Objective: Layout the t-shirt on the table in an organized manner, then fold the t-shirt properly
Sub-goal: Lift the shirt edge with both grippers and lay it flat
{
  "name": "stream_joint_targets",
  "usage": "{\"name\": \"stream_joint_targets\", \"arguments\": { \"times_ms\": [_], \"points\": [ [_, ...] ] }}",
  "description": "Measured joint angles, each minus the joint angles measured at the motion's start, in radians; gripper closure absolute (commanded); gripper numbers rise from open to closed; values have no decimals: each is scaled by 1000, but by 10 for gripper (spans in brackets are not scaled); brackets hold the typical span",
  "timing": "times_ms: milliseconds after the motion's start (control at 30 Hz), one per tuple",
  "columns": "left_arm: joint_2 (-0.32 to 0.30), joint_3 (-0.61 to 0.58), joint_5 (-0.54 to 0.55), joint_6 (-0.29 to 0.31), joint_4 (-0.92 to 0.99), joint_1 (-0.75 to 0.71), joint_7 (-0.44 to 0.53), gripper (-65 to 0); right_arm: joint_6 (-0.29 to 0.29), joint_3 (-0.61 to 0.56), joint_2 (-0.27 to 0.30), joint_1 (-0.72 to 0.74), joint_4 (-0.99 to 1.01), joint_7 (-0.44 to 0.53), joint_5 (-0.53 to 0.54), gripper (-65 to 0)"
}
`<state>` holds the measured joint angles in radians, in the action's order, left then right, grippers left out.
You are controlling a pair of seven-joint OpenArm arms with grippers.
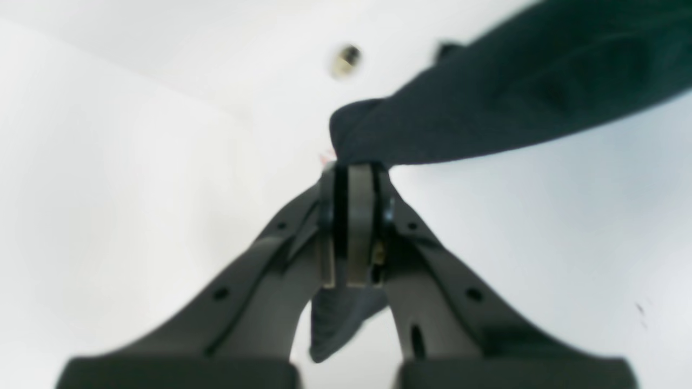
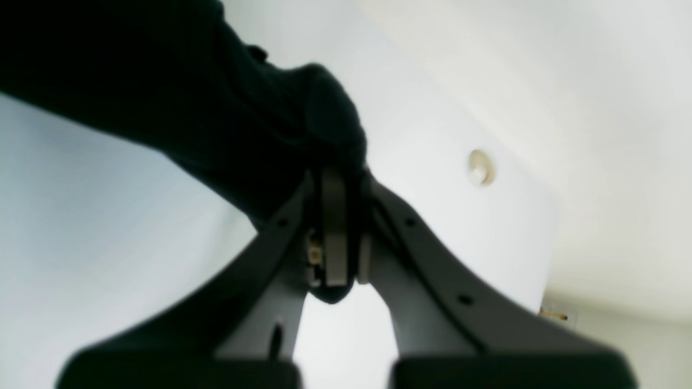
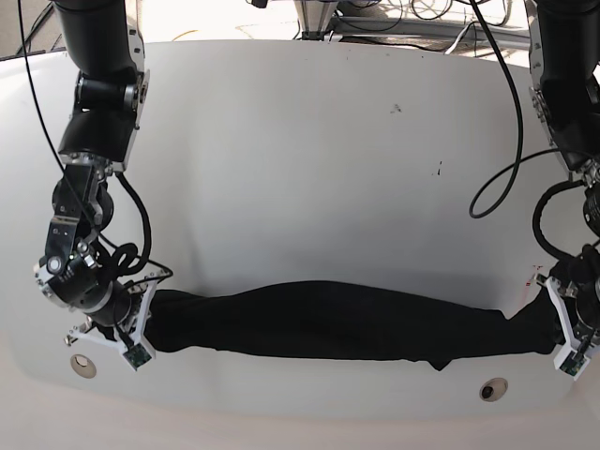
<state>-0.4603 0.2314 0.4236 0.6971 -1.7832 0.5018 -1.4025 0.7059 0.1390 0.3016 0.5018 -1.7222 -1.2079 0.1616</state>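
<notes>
The black t-shirt (image 3: pixel 328 319) is bunched into a long rope-like band, stretched left to right across the front of the white table (image 3: pixel 300 141). In the base view my left gripper (image 3: pixel 555 323) is at the band's right end and my right gripper (image 3: pixel 142 321) at its left end. The left wrist view shows the left gripper (image 1: pixel 354 172) shut on a fold of the t-shirt (image 1: pixel 513 92), with a bit of cloth hanging below the pads. Seen from the right wrist, the right gripper (image 2: pixel 339 178) is shut on the t-shirt (image 2: pixel 162 81) too.
Two small round holes (image 3: pixel 82 366) (image 3: pixel 492 388) lie near the table's front edge, just in front of each gripper. A faint red mark (image 3: pixel 537 272) shows beside the left arm. Black cables (image 3: pixel 497 178) hang from the arms, and more cables lie behind the table.
</notes>
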Motion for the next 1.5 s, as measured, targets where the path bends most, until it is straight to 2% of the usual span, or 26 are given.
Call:
{"name": "stream_joint_targets", "arguments": {
  "times_ms": [233, 400, 533, 600, 767, 867, 900, 1033, 1100, 1267, 1500],
  "points": [
    [5, 74, -8, 0, -46, -316, -10, -10, -8, 79, -58, -246, -102, -21, -26, 0],
    [8, 124, -4, 0, -45, -476, -12, -11, -6, 92, -92, -372, -135, -3, -24, -2],
    [5, 143, -9, 0, -45, -555, -7, -11, -6, 94, -98, -446, -136, -8, -27, -17],
    [5, 143, -13, 0, -45, -587, -5, -11, -6, 95, -98, -475, -136, -6, -26, -49],
    [5, 142, -5, 0, -45, -644, -3, -33, -6, 93, -100, -528, -136, 17, -27, -258],
    [4, 142, -8, 0, -45, -656, -3, -124, -6, 93, -99, -551, -136, 36, -31, -388],
    [4, 141, -9, 0, -45, -658, -3, -179, -6, 93, -98, -557, -136, 42, -31, -442],
    [2, 141, -12, 0, -45, -657, -3, -335, -6, 93, -92, -561, -136, 49, -27, -566],
    [2, 141, -12, 0, -45, -655, 2, -367, -6, 109, -92, -555, -137, 49, -26, -598],
    [2, 141, -13, 0, -45, -652, 4, -353, -6, 153, -87, -542, -177, 44, -35, -607],
    [0, 140, -12, 0, -44, -620, 4, -353, -6, 154, -96, -412, -145, 54, -24, -607]
  ]
}}
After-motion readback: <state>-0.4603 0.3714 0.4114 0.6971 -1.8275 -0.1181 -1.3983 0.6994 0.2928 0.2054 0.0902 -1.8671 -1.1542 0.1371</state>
